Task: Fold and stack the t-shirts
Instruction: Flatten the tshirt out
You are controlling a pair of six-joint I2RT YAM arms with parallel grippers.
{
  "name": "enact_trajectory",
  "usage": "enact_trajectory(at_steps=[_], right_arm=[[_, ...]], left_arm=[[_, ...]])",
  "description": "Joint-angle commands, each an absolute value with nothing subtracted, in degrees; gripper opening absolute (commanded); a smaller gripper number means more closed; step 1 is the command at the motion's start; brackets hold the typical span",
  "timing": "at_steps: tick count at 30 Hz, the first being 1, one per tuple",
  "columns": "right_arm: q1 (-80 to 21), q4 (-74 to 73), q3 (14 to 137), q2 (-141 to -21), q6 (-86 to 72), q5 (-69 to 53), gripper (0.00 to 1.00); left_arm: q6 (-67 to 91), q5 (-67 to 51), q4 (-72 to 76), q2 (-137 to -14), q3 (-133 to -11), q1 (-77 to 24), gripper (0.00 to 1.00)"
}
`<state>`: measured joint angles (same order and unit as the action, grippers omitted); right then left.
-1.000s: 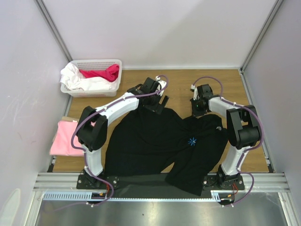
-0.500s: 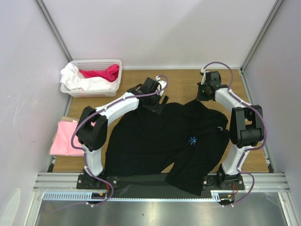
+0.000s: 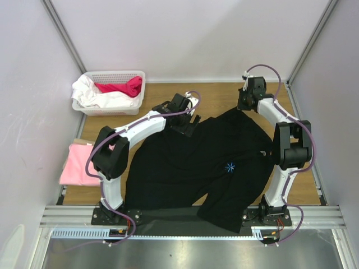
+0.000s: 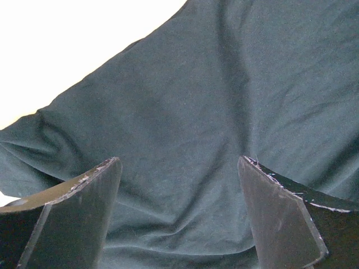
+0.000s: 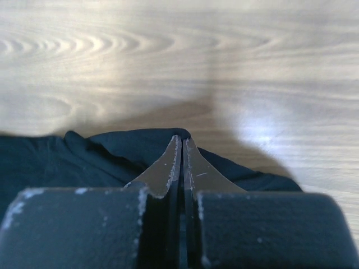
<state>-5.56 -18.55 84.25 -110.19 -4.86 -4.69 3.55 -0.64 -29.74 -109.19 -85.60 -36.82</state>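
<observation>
Right end effector (image 5: 180,140): fingers pressed together, pinching a fold at the far edge of the black t-shirt (image 5: 56,162) — I see cloth bunched round the tips.
Left end effector (image 4: 179,162): fingers spread wide, nothing between them. Dark cloth fills my wrist view beneath them; whether the tips touch it I cannot tell.
Right arm (image 3: 291,148): stretched towards the far right of the surface (image 3: 216,95), wrist near the back corner.
Left arm (image 3: 132,131): angled across to the middle, with its end effector over the shirt's far left edge.
Black t-shirt: spread rumpled over the middle of the surface between the two arms. Its far right part is drawn to a peak at the right end effector, and its near hem lies over the near edge.
Chest mark (image 3: 229,167): a small pale-blue starburst, face up, right of centre.
Pink t-shirt (image 3: 76,165): lying at the left edge of the surface — apart from the black one, beside the left arm.
Basket (image 3: 112,73): white, in the far left corner, holding white and red cloth.
</observation>
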Motion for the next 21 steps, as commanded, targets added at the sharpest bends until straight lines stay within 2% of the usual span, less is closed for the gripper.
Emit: enact_trajectory(at_steps=[1, 4, 12, 17, 21], right_arm=[[-5.5, -15.9, 89.2, -111.4, -4.0, -0.1, 0.00], [-5.0, -16.3, 90.9, -112.1, -6.4, 6.0, 0.00], [-3.3, -16.3, 88.3, -108.0, -13.1, 6.5, 0.00], [-2.5, -16.8, 83.3, -105.2, -11.8, 1.0, 0.00], [-3.2, -15.6, 72.5, -98.2, -8.3, -8.7, 0.00]], left_arm=[[3.7, -0.8, -28.6, -109.7, -85.8, -36.6, 0.91], [3.4, -0.4, -28.7, -110.0, -85.8, -36.5, 0.91], [3.7, -0.4, -29.1, -110.2, -85.3, -36.3, 0.91], [3.7, -0.7, -29.2, -110.6, -85.5, -36.4, 0.91], [3.6, -0.3, -29.4, -110.6, -85.4, -36.4, 0.91]])
